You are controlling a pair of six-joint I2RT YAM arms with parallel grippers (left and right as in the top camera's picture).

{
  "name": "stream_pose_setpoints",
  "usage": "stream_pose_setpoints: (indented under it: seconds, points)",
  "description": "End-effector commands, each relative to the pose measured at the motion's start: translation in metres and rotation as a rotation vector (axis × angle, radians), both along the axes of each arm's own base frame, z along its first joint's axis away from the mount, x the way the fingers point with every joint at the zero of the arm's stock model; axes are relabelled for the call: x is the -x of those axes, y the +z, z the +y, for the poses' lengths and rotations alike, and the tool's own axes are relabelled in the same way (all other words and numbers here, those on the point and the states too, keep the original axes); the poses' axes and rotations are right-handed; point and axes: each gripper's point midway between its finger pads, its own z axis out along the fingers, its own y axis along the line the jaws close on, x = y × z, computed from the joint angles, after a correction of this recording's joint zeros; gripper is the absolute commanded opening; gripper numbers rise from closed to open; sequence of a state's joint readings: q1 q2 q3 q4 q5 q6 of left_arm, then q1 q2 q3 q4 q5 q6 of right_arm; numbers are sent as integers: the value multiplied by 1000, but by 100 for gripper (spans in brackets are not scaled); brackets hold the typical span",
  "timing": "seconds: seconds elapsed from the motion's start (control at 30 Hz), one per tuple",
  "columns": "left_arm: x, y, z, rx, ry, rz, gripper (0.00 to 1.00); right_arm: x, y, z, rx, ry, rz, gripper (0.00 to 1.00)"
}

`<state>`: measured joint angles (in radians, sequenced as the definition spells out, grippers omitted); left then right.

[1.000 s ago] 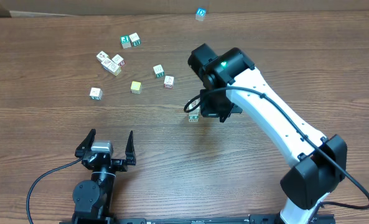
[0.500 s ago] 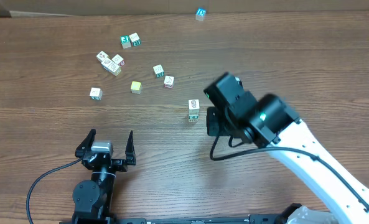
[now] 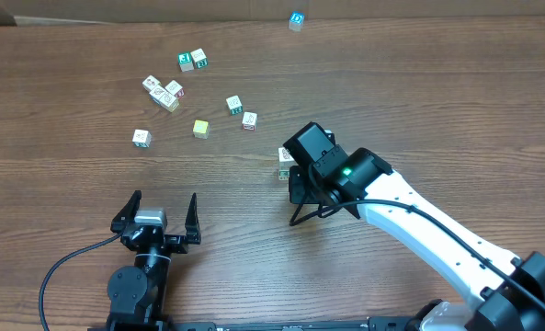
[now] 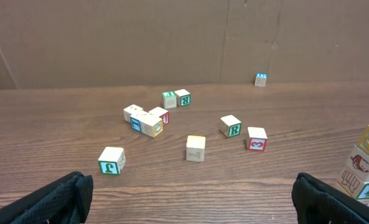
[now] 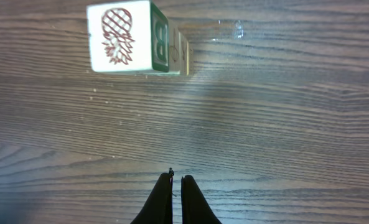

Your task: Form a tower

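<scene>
Tower (image 3: 284, 158) upright on table (image 3: 437, 101)

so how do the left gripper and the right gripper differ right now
The left gripper stands open, jaws spread wide; the right gripper is shut, jaws together. The left gripper sits at the near edge of the table, away from the loose cubes; the right gripper is out over the table, close beside the tower. Both are black and hold nothing.

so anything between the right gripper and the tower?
Nothing: in the right wrist view, only bare table separates the shut right gripper from the tower.
</scene>
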<state>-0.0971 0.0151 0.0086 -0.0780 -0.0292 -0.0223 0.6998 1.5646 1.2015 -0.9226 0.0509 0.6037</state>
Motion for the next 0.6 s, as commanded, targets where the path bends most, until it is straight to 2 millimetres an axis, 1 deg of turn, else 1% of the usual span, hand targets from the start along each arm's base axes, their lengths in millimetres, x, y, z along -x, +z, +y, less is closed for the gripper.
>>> stream_pose_setpoints:
  seconds: [0.0,0.2,0.5,0.57]
  points:
    - [0,1,0,-14,-2,-10,100,1,-10,-1,9,-11,26,4]
    - [0,1,0,-14,-2,-10,100,2,-19,-4,13,-37,29,4]
    - [0,1,0,-14,-2,-10,100,3,-20,-4,14,-37,37,4]
    - [0,1,0,-14,-2,-11,100,4,-20,-5,23,-13,35,4]
